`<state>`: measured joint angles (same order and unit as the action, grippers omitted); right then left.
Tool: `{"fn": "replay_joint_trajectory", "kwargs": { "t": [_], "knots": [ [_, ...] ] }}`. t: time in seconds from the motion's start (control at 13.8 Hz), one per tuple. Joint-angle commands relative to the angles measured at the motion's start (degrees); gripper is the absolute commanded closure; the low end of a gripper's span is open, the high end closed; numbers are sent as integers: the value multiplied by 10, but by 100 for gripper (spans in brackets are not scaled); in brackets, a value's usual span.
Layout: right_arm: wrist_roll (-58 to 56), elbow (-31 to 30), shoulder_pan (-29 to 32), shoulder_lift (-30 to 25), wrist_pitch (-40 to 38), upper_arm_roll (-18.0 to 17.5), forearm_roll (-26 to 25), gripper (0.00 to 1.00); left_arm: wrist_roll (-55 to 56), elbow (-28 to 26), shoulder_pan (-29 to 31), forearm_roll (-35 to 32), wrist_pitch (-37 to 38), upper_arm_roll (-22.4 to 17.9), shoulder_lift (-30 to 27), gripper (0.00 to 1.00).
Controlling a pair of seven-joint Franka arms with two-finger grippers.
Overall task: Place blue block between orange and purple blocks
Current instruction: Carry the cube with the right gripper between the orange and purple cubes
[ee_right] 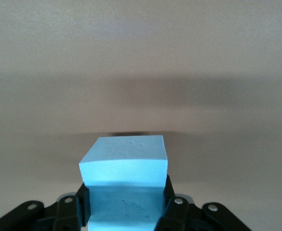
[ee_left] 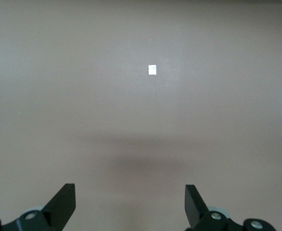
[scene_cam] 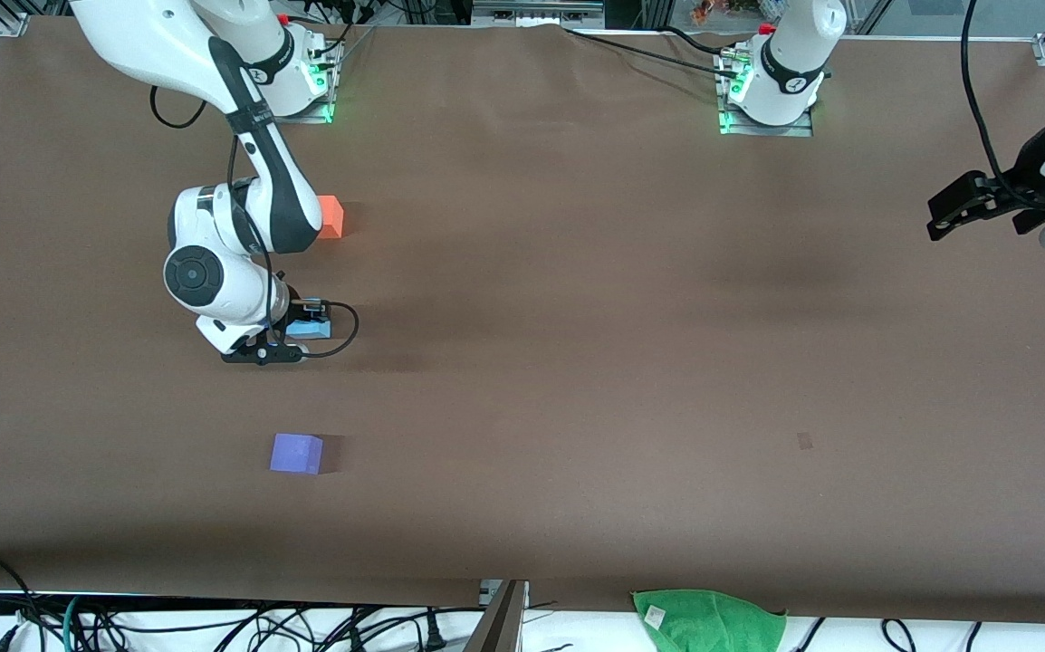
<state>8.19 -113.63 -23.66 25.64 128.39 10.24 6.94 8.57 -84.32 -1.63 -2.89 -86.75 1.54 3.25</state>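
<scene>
The right gripper [scene_cam: 305,333] is clenching the blue block [scene_cam: 309,328]; it should be lowering squarely between the orange block [scene_cam: 330,216] and purple block [scene_cam: 296,453], while the left gripper [scene_cam: 962,213] is waiting released.

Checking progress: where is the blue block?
The blue block is held in the right gripper, between the orange block and purple block.

No legible text, labels, brands, numbers or signs found. Small white tag on the green cloth [scene_cam: 708,620] and white mark on the worktop [ee_left: 152,70]: unreadable.
</scene>
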Motion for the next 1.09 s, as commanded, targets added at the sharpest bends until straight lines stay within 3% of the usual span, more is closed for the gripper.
{"fn": "replay_joint_trajectory", "kwargs": {
  "t": [0.0,0.29,0.36,0.44,0.65,1.02],
  "knots": [
    [-15,-5,5,12,24,-5,15,49,-11,-5,2,-25,-2,5,3,0],
    [-14,-6,5,24,34,-5,17,48,-14,-30,19,-8,-6,7,-13,0],
    [-14,-5,5,27,34,-5,17,28,-14,-31,21,-1,-7,7,-13,0],
    [-16,2,6,27,27,-5,16,0,-14,-32,22,5,-17,7,-13,0],
    [-22,49,16,10,-31,0,15,0,-4,-32,22,19,-47,6,-9,0],
    [-89,244,30,8,-266,37,4,0,-1,-31,22,19,-47,7,-8,0]
  ]
}}
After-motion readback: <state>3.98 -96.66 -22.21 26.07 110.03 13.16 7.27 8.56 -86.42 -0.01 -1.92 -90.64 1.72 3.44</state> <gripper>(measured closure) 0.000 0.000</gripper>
